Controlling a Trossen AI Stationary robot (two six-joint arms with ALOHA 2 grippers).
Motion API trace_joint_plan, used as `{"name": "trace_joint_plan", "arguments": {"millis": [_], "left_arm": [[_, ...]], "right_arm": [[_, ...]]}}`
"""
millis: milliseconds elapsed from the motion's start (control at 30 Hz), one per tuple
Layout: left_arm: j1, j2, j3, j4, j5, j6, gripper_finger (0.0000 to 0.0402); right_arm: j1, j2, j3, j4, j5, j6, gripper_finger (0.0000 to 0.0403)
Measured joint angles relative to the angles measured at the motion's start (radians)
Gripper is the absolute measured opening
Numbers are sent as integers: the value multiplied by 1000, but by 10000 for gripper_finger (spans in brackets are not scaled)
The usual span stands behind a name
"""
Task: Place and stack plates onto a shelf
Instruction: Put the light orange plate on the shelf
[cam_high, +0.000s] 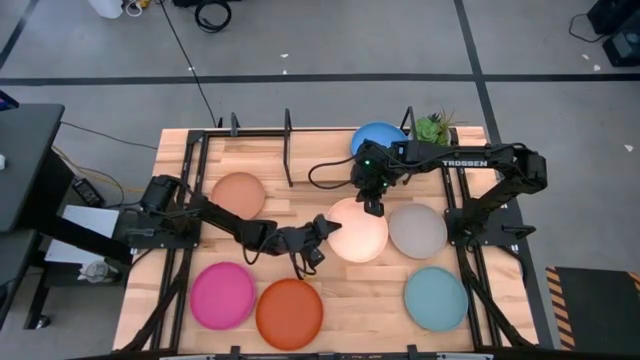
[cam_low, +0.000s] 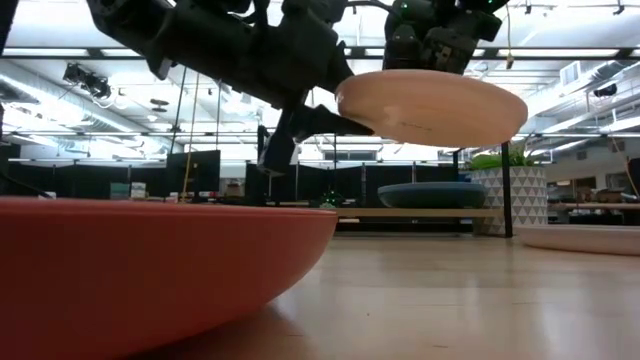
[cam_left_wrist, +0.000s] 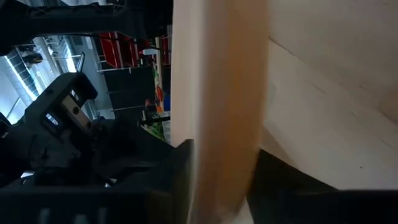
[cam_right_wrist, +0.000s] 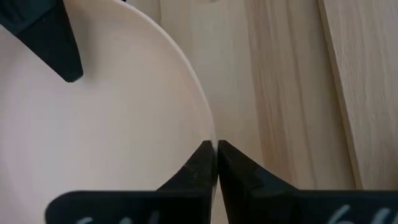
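On the wooden table (cam_high: 340, 300), taking the cream plate (cam_high: 357, 229) as landmark, both arms are meeting at the middle. The black rod shelf (cam_high: 262, 135) is standing just beyond the cream plate, at the table's far edge, with the blue plate already on it.

Other plates are lying flat around it: grey plate (cam_high: 417, 230) just beside it on the right, blue plate (cam_high: 378, 138) beyond it near the potted plant (cam_high: 434, 127), tan plate (cam_high: 238, 195) off to its left, light teal plate (cam_high: 436, 298), orange plate (cam_high: 290, 313) and magenta plate (cam_high: 222, 295) on the near side.

The cream plate is being held up off the table, roughly level, clearly airborne in the low view (cam_low: 432, 105).

Right gripper (cam_right_wrist: 216, 163) is reaching in from the plate's far side, fingers clamped on the rim. Left gripper (cam_high: 318, 232) is at the plate's left edge; the left wrist view shows the rim edge-on between its fingers (cam_left_wrist: 180, 180), which are not yet clenched on it.

Judging by this, it's a handover. The shelf lies just beyond the plate, so it's a short way to carry it there.
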Motion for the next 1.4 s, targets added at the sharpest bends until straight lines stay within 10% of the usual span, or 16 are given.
{"name": "trace_joint_plan", "arguments": {"millis": [433,900,1400], "left_arm": [[-4,-1,0,-18,-18,-58,66],[177,-62,11,-169,-146,-337,62],[289,86,390,-632,-269,-709,60]], "right_arm": [[0,0,94,-80,20,-3,112],[0,-111,283,-279,360,0,165],[11,-171,282,-272,386,7,165]]}}
